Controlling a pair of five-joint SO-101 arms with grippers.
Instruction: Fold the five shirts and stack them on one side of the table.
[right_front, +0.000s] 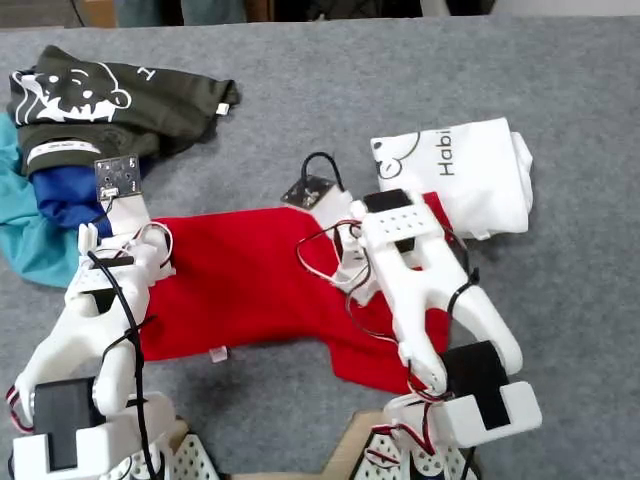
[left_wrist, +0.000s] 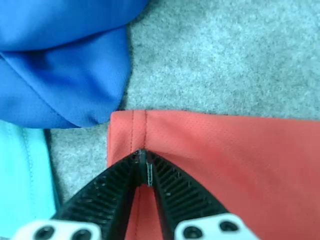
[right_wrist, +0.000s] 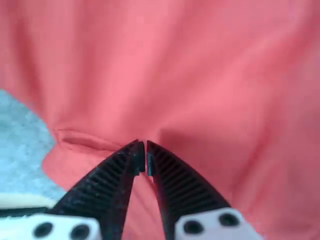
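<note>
Seen from above, the red shirt (right_front: 250, 290) lies spread flat across the middle of the grey, felt-like table (right_front: 330, 80), and both white arms bend over it, one at its left edge and one toward its right. The left wrist view brings out what the high view hides. The left gripper (left_wrist: 142, 161) has its black ribbed jaws pressed together, pinching the shirt's hemmed corner right on the stitched seam, and the cloth shows as a fine mesh knit. The right gripper (right_wrist: 141, 156) is likewise closed, nipping a tuck of red fabric that puckers in soft creases toward its tips, with a sliver of grey table alongside. A smooth, slightly glossy blue shirt (right_front: 62, 195) is bunched just beside the pinched corner, and a teal shirt (right_front: 25, 245) lies against it. A crumpled dark green shirt (right_front: 120, 100) with a white print tops that heap at the far left. A white shirt (right_front: 470, 175), folded into a neat block, sits just beside the red shirt's far right end.
</note>
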